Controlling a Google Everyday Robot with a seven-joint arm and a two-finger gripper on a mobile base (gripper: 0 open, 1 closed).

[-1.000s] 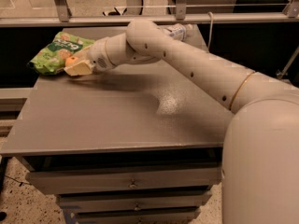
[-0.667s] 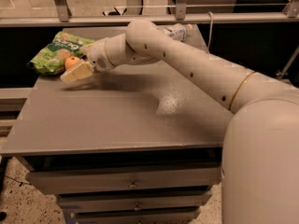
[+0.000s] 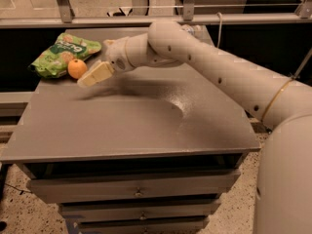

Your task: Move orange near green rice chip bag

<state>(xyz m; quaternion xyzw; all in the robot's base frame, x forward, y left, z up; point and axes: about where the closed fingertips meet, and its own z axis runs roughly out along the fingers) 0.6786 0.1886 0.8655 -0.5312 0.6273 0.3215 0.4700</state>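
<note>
The orange (image 3: 77, 68) rests on the grey table (image 3: 131, 126) at its far left, touching the front edge of the green rice chip bag (image 3: 62, 52), which lies flat in the far-left corner. My gripper (image 3: 87, 79) is just right of the orange, low over the table, pointing left and down. It is open, empty and apart from the fruit. The arm reaches in from the right across the back of the table.
A white plastic bottle (image 3: 194, 30) lies on its side at the back behind my arm, mostly hidden. A metal rail (image 3: 73, 21) runs behind the table. Drawers (image 3: 139, 191) are under the tabletop.
The gripper has let go of the orange by the bag and drawn back a little to the right. The orange now shows fully.
</note>
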